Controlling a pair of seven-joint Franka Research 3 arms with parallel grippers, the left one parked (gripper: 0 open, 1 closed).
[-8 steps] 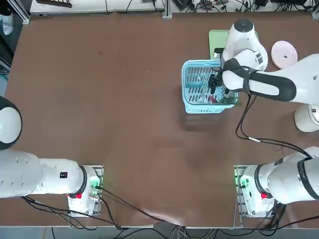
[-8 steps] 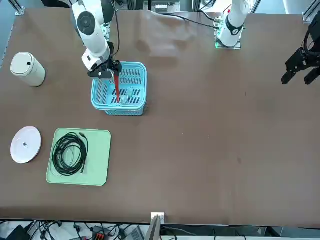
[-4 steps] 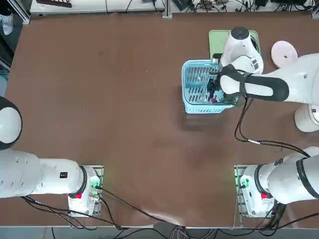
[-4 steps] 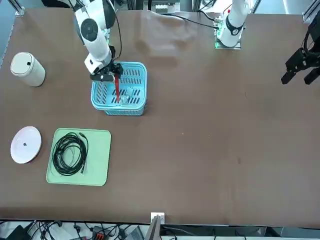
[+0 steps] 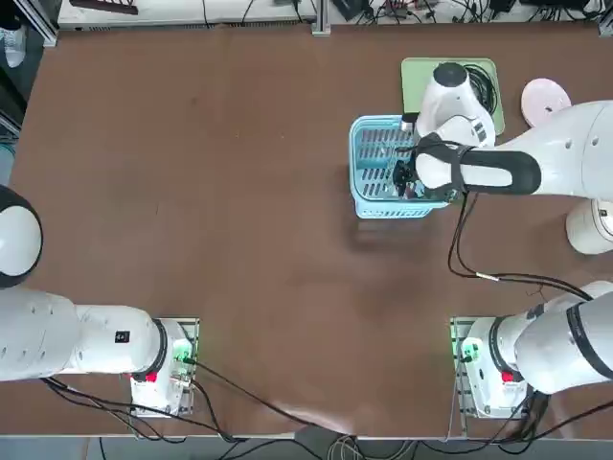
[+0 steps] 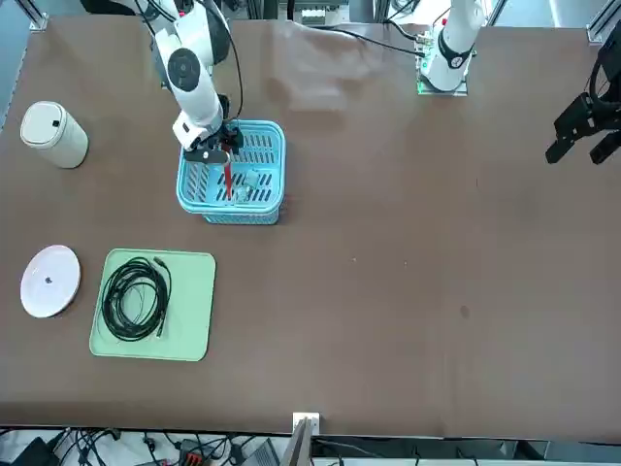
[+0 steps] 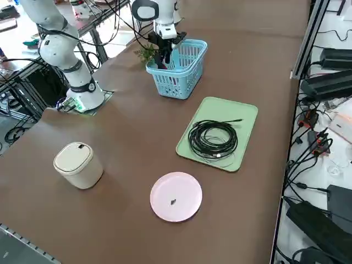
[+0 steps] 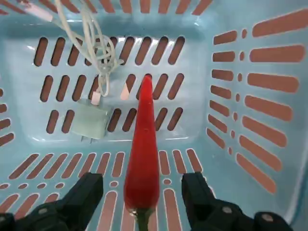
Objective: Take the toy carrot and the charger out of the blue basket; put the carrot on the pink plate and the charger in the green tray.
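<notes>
The blue basket (image 5: pixel 369 201) (image 6: pixel 262 207) (image 7: pixel 187 77) stands right of the table's middle. Inside, the red toy carrot (image 8: pixel 143 144) (image 6: pixel 226 181) leans thick end up against a basket wall (image 8: pixel 250 96). Its green tuft (image 7: pixel 145 54) pokes over the rim. The white charger (image 8: pixel 90 121) lies flat on the slatted floor, its cord (image 8: pixel 97 48) looped behind it. My right gripper (image 8: pixel 142 185) (image 5: pixel 406 177) (image 6: pixel 218 153) is down in the basket, open, one finger on each side of the carrot's thick end. The pink plate (image 5: pixel 546 102) (image 7: pixel 176 196) and green tray (image 6: pixel 194 320) (image 7: pixel 245 115) lie beyond the basket.
A coiled black cable (image 6: pixel 136 296) (image 7: pixel 213 138) fills much of the green tray. A white round-topped device (image 6: pixel 53 134) (image 7: pixel 78 165) stands near the table's right edge, close to the plate.
My right gripper has come down into the basket until its fingers straddle the carrot's thick end. The fingers stayed open. Carrot and charger have not moved.
</notes>
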